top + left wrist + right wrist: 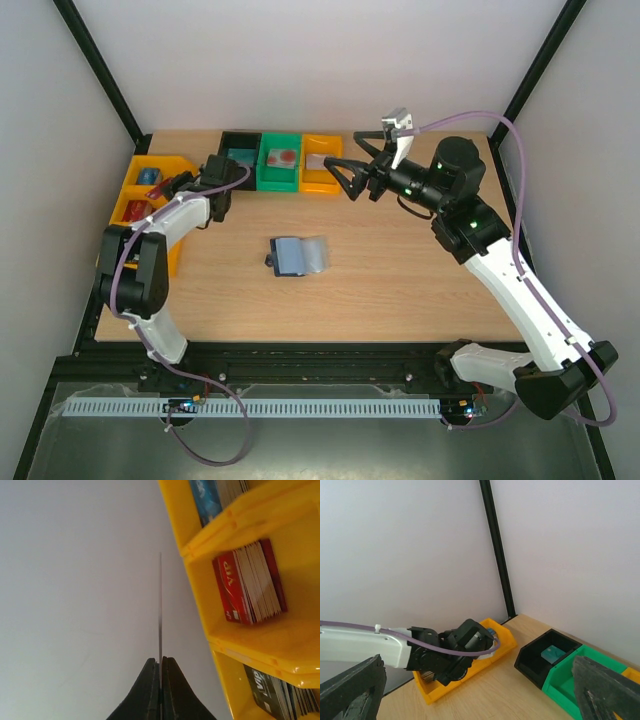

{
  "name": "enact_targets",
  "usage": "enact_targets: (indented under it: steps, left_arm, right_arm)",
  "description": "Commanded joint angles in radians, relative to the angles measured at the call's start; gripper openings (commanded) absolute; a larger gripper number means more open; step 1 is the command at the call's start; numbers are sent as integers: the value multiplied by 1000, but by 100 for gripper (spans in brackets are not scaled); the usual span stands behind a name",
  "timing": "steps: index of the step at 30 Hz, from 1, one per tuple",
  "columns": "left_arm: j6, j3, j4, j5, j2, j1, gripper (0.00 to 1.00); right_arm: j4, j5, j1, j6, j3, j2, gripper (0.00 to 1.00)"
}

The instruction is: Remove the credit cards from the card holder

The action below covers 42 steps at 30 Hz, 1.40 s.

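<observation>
The card holder (298,255) lies open on the table's middle, its dark navy half to the left and its clear plastic pocket half to the right. No gripper touches it. My left gripper (177,184) (160,659) is over the yellow divided bin (128,190) at the far left. It is shut on a thin red credit card (160,605). My right gripper (351,180) (477,662) hangs wide open and empty above the back of the table, beside the small orange bin (320,162).
The yellow divided bin (260,630) holds stacks of red cards (247,582), blue cards (205,500) and dark cards (280,695). At the back stand a black bin (240,152) (547,655) with a teal card and a green bin (279,160) (565,682) with a reddish card.
</observation>
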Motion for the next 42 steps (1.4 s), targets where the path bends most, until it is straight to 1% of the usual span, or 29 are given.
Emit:
enact_targets:
  steps: [1, 4, 7, 9, 11, 13, 15, 19, 27, 36, 42]
  left_arm:
    - [-115, 49, -138, 9, 37, 37, 2]
    - [-161, 64, -188, 32, 110, 96, 2]
    - [-207, 58, -202, 88, 128, 159, 2]
    - [-198, 40, -158, 130, 114, 189, 2]
    - [-176, 34, -95, 142, 113, 213, 2]
    - [-169, 77, -40, 173, 137, 232, 2]
    - [-165, 95, -31, 178, 154, 235, 2]
    - [-197, 127, -96, 194, 213, 241, 2]
    - [-221, 165, -129, 205, 248, 301, 2]
    - [-215, 202, -124, 213, 324, 346, 2]
    - [-217, 227, -129, 200, 357, 351, 2]
  right_arm:
    - [-17, -26, -5, -3, 55, 9, 99]
    - [-11, -22, -4, 14, 70, 37, 99]
    - [-14, -20, -4, 30, 93, 70, 99]
    - [-14, -25, -5, 35, 106, 90, 99]
    - [-6, -26, -4, 46, 116, 114, 99]
    - [0, -30, -5, 69, 159, 175, 99]
    - [-6, -37, -4, 74, 185, 198, 99]
    - [-4, -33, -5, 73, 195, 212, 99]
    - [-36, -32, -4, 32, 198, 210, 99]
    - [-39, -47, -4, 17, 199, 214, 99]
    - [-51, -59, -4, 8, 195, 206, 99]
